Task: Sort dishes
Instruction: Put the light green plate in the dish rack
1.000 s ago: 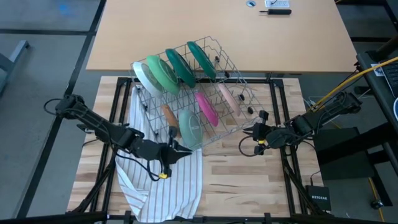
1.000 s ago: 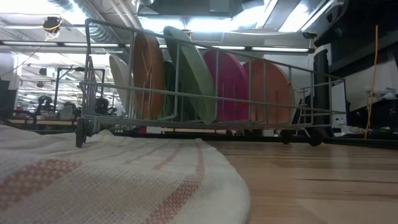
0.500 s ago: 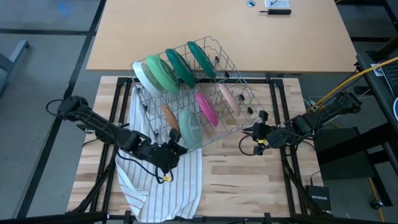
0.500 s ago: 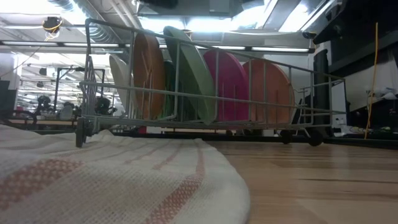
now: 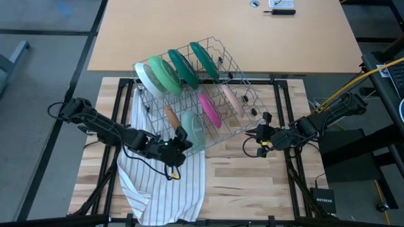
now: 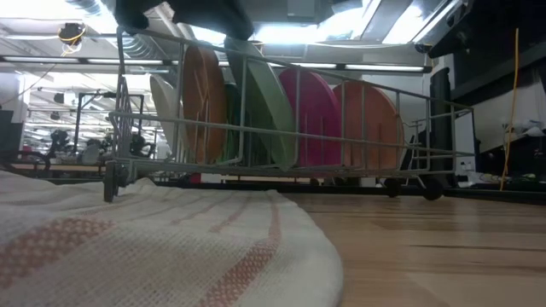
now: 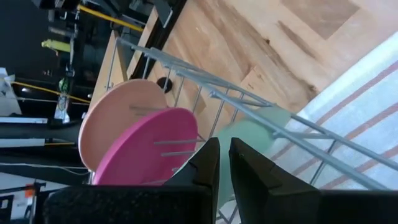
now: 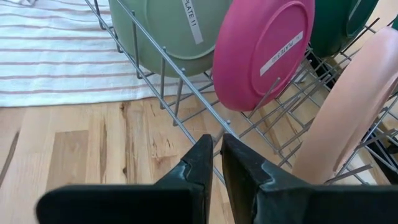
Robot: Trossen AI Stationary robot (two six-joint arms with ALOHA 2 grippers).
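Hovering your left gripper (image 5: 181, 140) right over the near edge of the wire rack (image 5: 243, 129), you've got its fingers pressed together and holding nothing. Directly ahead of those tips stands the light green plate (image 5: 194, 128), upright in its slot, with the magenta plate (image 5: 209, 108) next beyond it and the peach plate (image 5: 231, 97) past that. I'd say a push on the rack is the step in hand, so keep the fingers shut as you drop, come down against a wire rather than the green rim, and push gently so the plates stay put.

Your right gripper (image 5: 254, 133) waits just off the rack's other corner, fingers nearly together, nothing between them.

Check your views: the left wrist camera shows the fingertips sitting just above a rack wire, which the overhead picture blurs. The table-level camera shows the small orange plate (image 6: 203, 104) standing upright, and the striped cloth (image 6: 153, 247) bunching in front.
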